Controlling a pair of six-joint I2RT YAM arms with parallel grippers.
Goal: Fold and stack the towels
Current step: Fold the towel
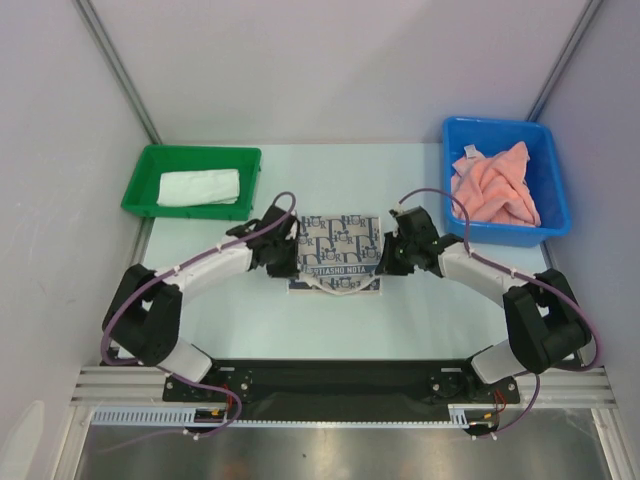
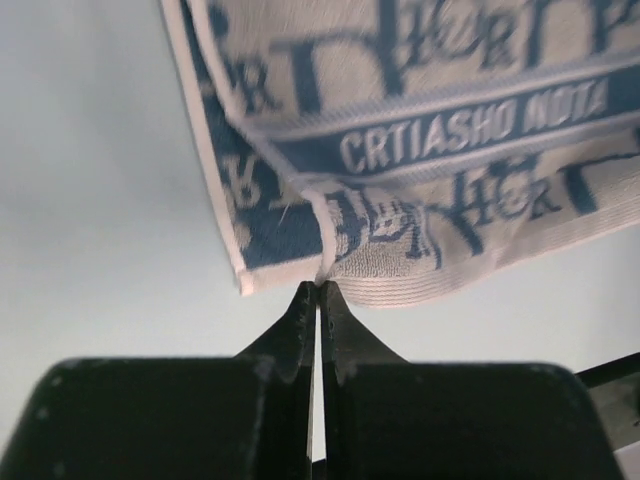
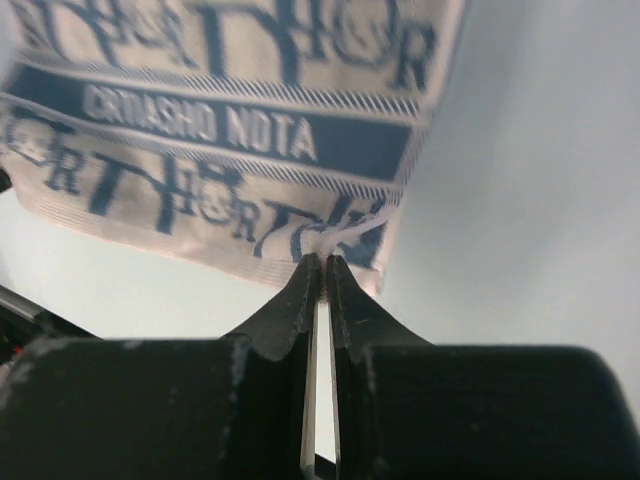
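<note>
Counting up: one blue-and-white patterned towel (image 1: pixel 340 250) lies doubled over in the middle of the table (image 1: pixel 420 310), its near edge lifted. One folded white towel (image 1: pixel 200 187) sits in the single green tray (image 1: pixel 140 192) out at 10 o'clock. A crumpled pink heap of towels (image 1: pixel 493 185) fills the single blue bin (image 1: pixel 556 180) at 2 o'clock, and how many are in that heap cannot be told. Two arms are at work, both bent at the elbow and reaching inward, mirror fashion. The left gripper (image 2: pixel 318 288) is at the patterned towel's 8 o'clock corner, fingers pressed together and nipping the hem. The right gripper (image 3: pixel 321 262) is on the 3 o'clock side, jaws narrow with a bit of the edge pinched between the tips.
</note>
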